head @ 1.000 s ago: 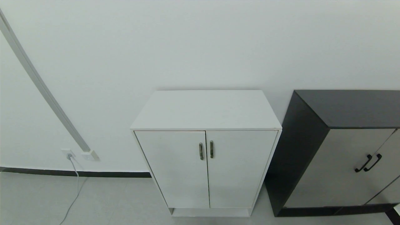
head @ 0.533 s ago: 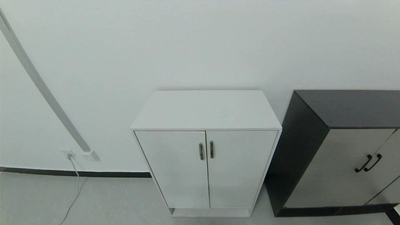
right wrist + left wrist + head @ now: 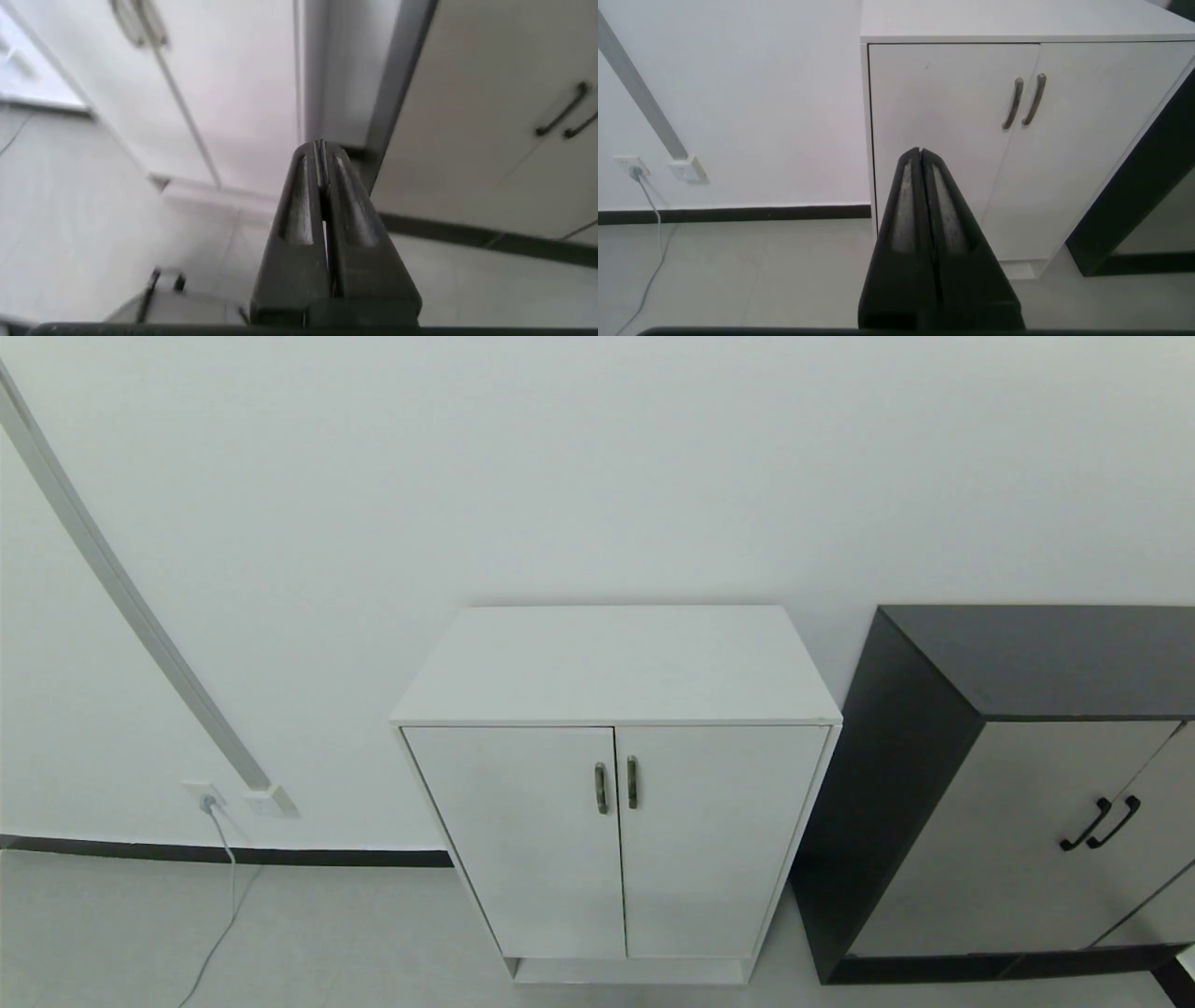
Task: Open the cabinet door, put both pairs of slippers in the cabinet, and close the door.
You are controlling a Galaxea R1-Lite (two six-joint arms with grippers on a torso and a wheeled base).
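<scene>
A white two-door cabinet (image 3: 616,784) stands against the wall, both doors closed, with two slim metal handles (image 3: 616,786) side by side at the middle seam. The same cabinet (image 3: 1008,140) faces my left gripper (image 3: 921,159), which is shut with nothing in it and held well short of the doors. My right gripper (image 3: 320,154) is also shut and empty, well above the floor before the cabinet's lower corner (image 3: 224,103).
A black cabinet with grey doors and black handles (image 3: 1027,784) stands right beside the white one. A wall socket with a white cable (image 3: 210,803) lies to the left, under a slanted cable duct (image 3: 121,588). Bare grey floor (image 3: 280,933) spreads in front.
</scene>
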